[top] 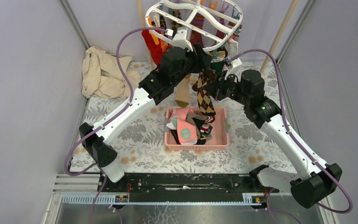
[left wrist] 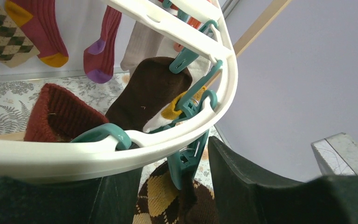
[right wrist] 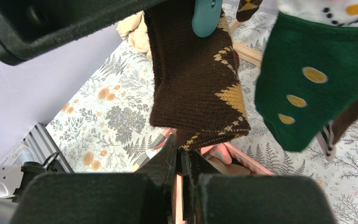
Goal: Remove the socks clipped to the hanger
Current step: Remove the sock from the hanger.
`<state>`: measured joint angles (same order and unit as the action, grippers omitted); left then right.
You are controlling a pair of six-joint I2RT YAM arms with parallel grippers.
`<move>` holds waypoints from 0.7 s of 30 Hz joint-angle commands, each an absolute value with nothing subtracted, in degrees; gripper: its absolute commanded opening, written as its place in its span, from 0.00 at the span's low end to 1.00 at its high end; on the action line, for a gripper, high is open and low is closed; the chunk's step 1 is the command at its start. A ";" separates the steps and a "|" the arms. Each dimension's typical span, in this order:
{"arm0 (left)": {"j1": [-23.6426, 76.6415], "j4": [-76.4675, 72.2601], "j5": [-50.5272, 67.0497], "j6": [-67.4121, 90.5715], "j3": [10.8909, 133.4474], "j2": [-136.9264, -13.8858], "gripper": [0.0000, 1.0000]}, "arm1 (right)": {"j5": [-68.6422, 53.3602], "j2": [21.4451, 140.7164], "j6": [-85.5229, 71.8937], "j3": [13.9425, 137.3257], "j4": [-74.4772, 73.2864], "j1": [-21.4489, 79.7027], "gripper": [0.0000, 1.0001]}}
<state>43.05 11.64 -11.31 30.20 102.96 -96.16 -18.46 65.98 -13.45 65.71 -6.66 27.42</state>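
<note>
Only the top view gives us most of the hanger (top: 196, 21); we count 1 pink basket (top: 221, 135) below it. Only the left wrist view shows the hanger's rim carrying 1 teal clip (left wrist: 189, 158) that bites the argyle sock (left wrist: 161, 200). The left gripper (left wrist: 168, 161) fingers stand apart, flanking that clip. The right gripper (right wrist: 180, 149) fingers are closed at the sock's hem, below the hanger. Whether they pinch fabric, we cannot tell.
</note>
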 commanded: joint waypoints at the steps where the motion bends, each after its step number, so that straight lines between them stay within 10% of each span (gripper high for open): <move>1: 42.78 5.81 -10.33 31.10 102.02 -96.48 0.59 | -17.49 65.92 -12.71 67.79 -4.52 28.34 0.00; 21: 42.78 1.68 -9.91 32.87 100.00 -96.43 0.35 | -17.19 65.22 -12.26 66.70 -5.04 28.52 0.00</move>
